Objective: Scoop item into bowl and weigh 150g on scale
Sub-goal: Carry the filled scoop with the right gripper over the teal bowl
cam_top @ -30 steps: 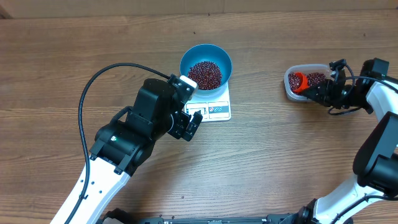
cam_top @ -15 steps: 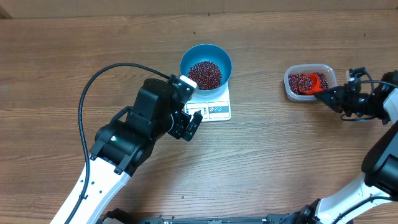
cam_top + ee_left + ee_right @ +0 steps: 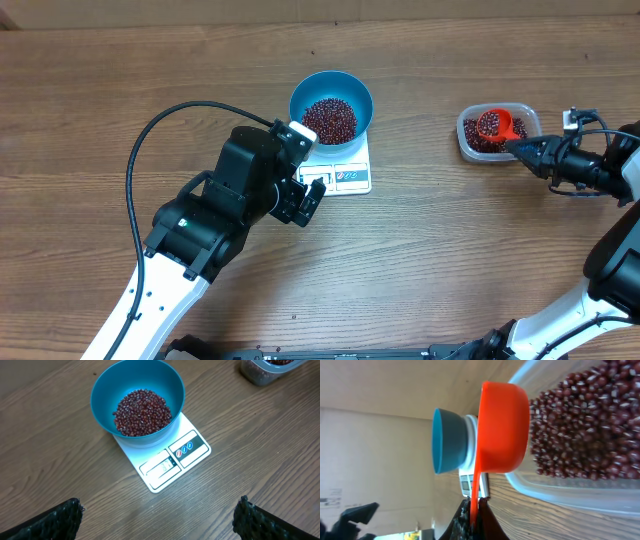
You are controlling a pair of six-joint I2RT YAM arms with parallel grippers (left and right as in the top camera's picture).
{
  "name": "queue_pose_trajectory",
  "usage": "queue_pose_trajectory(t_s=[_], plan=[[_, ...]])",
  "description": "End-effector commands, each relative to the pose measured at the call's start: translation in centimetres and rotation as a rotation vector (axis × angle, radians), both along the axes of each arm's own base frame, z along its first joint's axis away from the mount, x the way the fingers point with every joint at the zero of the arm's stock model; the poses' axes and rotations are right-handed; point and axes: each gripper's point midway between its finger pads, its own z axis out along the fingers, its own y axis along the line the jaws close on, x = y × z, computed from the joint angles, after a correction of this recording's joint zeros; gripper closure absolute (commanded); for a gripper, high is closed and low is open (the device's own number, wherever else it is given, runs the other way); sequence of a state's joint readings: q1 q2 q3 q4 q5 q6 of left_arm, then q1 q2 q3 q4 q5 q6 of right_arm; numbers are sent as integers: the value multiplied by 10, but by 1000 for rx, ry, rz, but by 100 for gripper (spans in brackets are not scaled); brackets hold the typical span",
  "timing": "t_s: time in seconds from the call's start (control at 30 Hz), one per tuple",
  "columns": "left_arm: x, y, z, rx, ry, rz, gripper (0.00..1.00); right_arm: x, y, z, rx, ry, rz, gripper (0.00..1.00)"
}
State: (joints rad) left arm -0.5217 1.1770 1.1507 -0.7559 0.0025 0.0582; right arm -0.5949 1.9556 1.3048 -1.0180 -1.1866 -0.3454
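The blue bowl [image 3: 300,95] stands on the white scale [image 3: 345,175] and holds a heap of red-brown beans [image 3: 330,118]. My left gripper [image 3: 305,200] hovers just in front of the scale, open and empty. In its wrist view the bowl [image 3: 102,395], beans [image 3: 142,411] and scale [image 3: 172,460] lie ahead, with the gripper [image 3: 160,520] spread wide. My right gripper [image 3: 525,147] is shut on the handle of an orange scoop [image 3: 494,125], whose cup sits over the beans in the clear tub [image 3: 465,140]. The right wrist view shows the scoop [image 3: 502,427] from outside, beside the tub's beans [image 3: 585,430].
The clear tub [image 3: 560,492] of beans stands at the right of the wooden table, well apart from the scale. A black cable [image 3: 160,130] loops over the left arm. The tub's corner [image 3: 260,372] shows at the top right of the left wrist view.
My right gripper has drawn back to the right, taking the scoop from the tub's left end to its middle. The left arm has not moved.
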Motion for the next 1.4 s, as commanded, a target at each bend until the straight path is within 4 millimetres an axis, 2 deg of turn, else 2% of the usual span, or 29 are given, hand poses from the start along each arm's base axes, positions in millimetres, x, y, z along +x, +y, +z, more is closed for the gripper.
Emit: queue_pose_trajectory(t_s=[0.0, 0.2, 0.57, 0.8, 0.93, 0.97, 1.2, 1.37], plan=[[3, 2, 10, -14, -20, 21, 0, 1, 5, 13, 84, -55, 0, 97], [3, 2, 10, -14, -20, 21, 0, 2, 21, 27, 168, -77, 24, 96], [3, 2, 10, -14, -20, 21, 0, 6, 98, 43, 254, -110, 215, 96], [3, 2, 10, -14, -20, 21, 0, 6, 139, 52, 283, -178, 333, 96], [3, 2, 10, -14, -20, 21, 0, 7, 160, 53, 297, -161, 387, 96], [3, 2, 10, -14, -20, 21, 0, 9, 171, 53, 298, -160, 416, 96], [3, 2, 10, -14, -20, 21, 0, 16, 195, 56, 298, -156, 476, 96], [3, 2, 10, -14, -20, 21, 0, 25, 207, 51, 255, -121, 479, 96]])
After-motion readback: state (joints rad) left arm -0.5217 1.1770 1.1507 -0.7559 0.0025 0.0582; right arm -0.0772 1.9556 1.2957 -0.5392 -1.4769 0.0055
